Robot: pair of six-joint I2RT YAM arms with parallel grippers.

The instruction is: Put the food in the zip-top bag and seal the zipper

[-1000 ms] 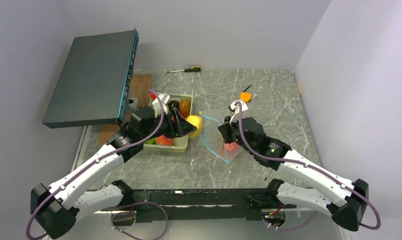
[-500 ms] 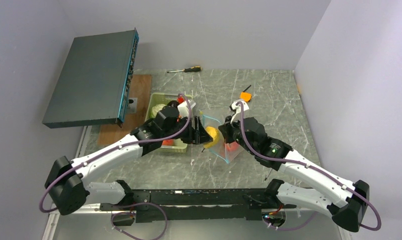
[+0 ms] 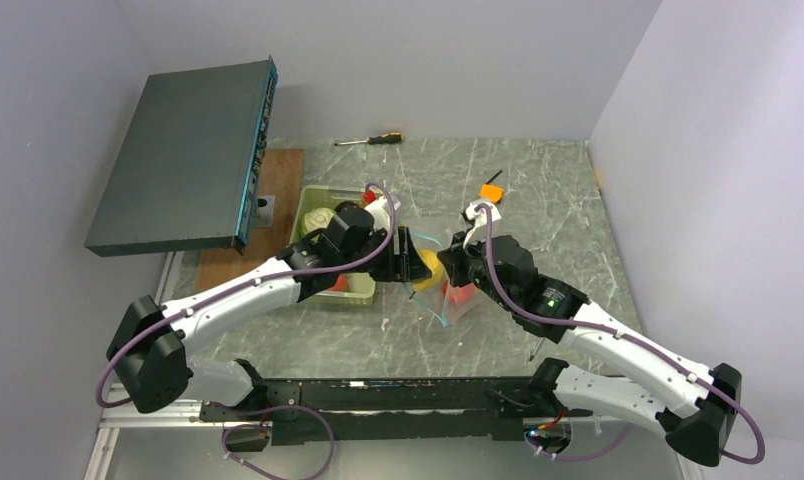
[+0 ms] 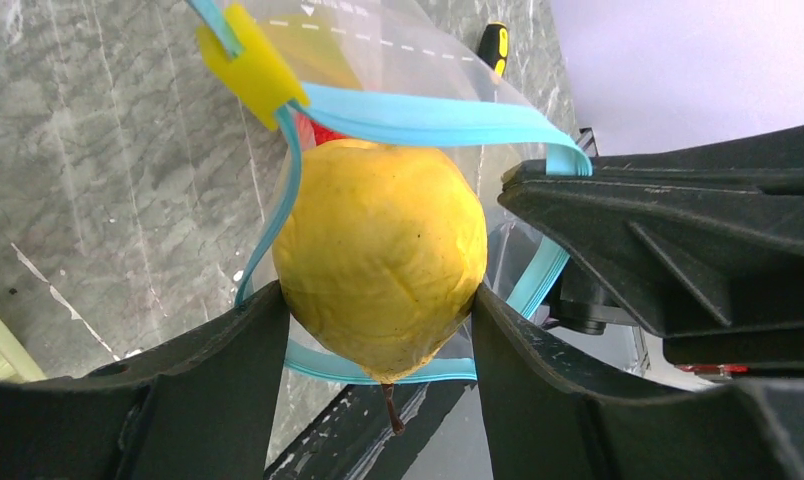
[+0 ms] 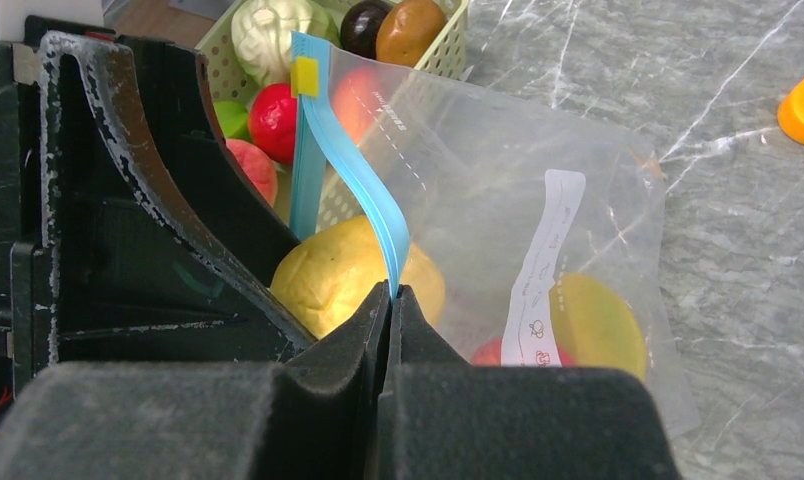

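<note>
- Where the grey marbled table (image 3: 538, 180) meets the left wall, a dark flat box (image 3: 183, 160) sits tilted above a wooden board (image 3: 281, 168).
- Just right of the board, a pale green tray (image 3: 318, 190) holds loose food: a white piece (image 5: 268, 30), a dark purple one (image 5: 363, 25), a brown one (image 5: 410, 28), a red ball (image 5: 275, 120) and a pink-red piece (image 5: 253, 165).
- Behind the tray, near the back wall, a screwdriver (image 3: 370, 139) lies alone.
- Reaching over the tray, the left gripper (image 4: 378, 300) clamps a yellow fruit (image 4: 381, 240) between its black fingers (image 4: 228, 370), the fruit's short stem pointing down in the wrist view.
- That fruit sits at the mouth of the zip-top bag (image 5: 498, 180), mid-table between the two grippers. The teal-blue zipper (image 4: 428, 115) curves over and under it, with a small yellow slider (image 4: 253, 65) at the strip's end.
- Inside the clear bag, a second yellow piece (image 5: 598, 325) and something red (image 5: 493, 352) lie beside the white label (image 5: 548, 250).
- The right gripper (image 5: 391, 290), its jaws pressed together, pinches one lip of the zipper, and the strip rises from the pinch.
- Farther back and to the right, a small orange tool (image 3: 492, 190) rests on the table, well apart from the bag.
</note>
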